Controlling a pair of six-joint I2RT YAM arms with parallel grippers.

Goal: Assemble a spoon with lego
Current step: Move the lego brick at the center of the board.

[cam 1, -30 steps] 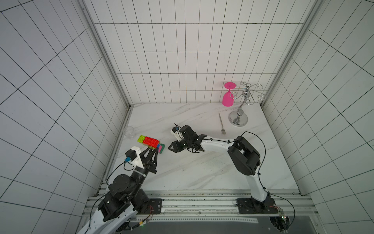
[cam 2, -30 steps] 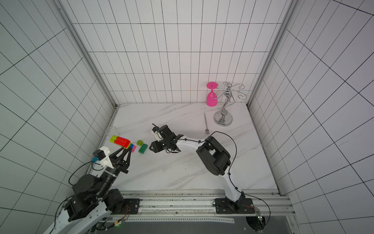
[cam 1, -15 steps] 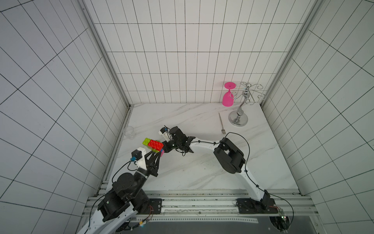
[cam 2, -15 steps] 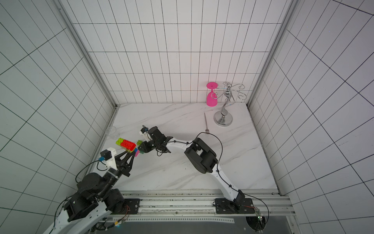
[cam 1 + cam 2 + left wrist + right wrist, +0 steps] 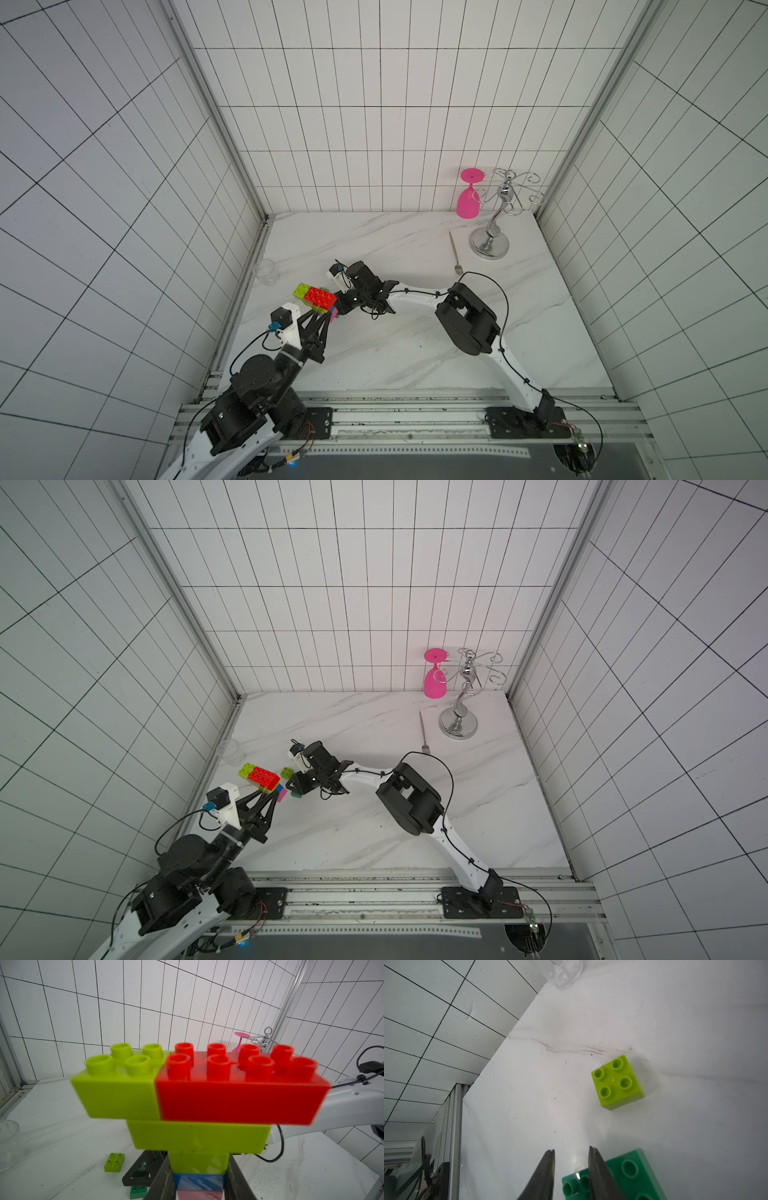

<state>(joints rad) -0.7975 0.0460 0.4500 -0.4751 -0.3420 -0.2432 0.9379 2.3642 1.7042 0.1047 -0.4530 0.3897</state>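
From my station, the left claw (image 5: 330, 319) is pinching the spoon (image 5: 319, 296) by its handle. In the left wrist view its two fingers (image 5: 164, 1180) press on either side of the blue and pink bricks. The spoon is held up off the counter (image 5: 415, 340), left of centre in both top views, with its head pointing toward the upper left of the frame. I read the head as a square lime-green brick beside a long red one, then a long lime-green brick, then a shorter lime-green one above the blue.

The right claw (image 5: 294, 787) sits just right of the spoon's handle in both top views, low over the counter. In the right wrist view its fingers (image 5: 547, 1167) are drawn close together. Bare counter and part of a brick show between them, and nothing is pinched there. One finger crosses in front of a dark-green brick (image 5: 631, 1174) lying on the counter; I cannot tell whether it touches it. A loose lime-green brick (image 5: 617, 1082) lies near, studs up, apart from both.

A clear cup (image 5: 264, 272) stands by the left wall, to the upper left of the spoon. At the upper right of the counter a fork (image 5: 455, 253) lies just beside a metal stand (image 5: 489, 246), and a pink glass (image 5: 467, 203) hangs upside down on the stand.
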